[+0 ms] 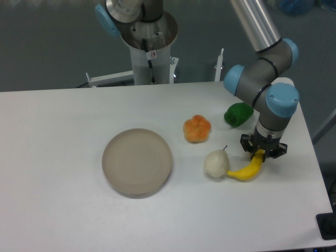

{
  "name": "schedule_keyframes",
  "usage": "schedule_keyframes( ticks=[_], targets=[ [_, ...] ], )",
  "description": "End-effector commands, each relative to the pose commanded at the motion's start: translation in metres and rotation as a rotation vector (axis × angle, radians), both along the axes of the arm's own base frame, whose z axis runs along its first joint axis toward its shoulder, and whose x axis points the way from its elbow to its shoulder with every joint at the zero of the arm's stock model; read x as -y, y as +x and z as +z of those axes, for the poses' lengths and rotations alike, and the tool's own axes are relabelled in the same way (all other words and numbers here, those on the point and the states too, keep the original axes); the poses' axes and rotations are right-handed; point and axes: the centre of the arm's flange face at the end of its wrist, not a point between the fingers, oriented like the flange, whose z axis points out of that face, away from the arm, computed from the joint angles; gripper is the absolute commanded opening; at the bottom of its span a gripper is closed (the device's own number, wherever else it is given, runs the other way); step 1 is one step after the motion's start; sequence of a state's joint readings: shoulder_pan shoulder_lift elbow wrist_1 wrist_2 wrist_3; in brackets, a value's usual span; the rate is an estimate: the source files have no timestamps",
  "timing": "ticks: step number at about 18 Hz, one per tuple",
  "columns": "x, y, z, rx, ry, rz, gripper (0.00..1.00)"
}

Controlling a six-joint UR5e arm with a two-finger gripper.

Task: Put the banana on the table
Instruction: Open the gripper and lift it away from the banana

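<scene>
The bright-yellow curved banana (245, 171) lies low on the white table (63, 215), at the right, just right of the whitish pear (216, 163). Its upper right end sits between the fingers of my gripper (261, 154), which points straight down and is closed on it. The banana's lower left end touches or nearly touches the tabletop beside the pear. The fingertips are partly hidden by the banana.
A round beige-grey plate (137, 161) lies left of centre. A lumpy orange fruit (197, 128) sits above the pear. A green pepper (238, 114) lies left of my arm's wrist. The table's right edge runs close to the gripper.
</scene>
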State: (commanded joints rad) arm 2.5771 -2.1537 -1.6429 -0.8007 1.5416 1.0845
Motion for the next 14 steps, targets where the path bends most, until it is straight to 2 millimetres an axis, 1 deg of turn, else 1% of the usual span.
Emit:
schedule_keyframes(
  ticks=[1,2,6,12,13,14],
  targets=[
    [0.000,-0.002,0.005,-0.008,0.005,0.000,0.71],
    [0.000,-0.005,0.010,-0.017,0.011,0.008,1.00],
    [-0.005,-0.015,0.034,-0.056,0.037,0.015,1.00],
    [-0.015,-0.027,0.082,-0.135,0.094,-0.009,1.00],
    [-0.021,-0.031,0.096,-0.160,0.106,-0.024,1.00],
    [-0.025,-0.036,0.116,-0.194,0.123,-0.030,1.00]
  ],
)
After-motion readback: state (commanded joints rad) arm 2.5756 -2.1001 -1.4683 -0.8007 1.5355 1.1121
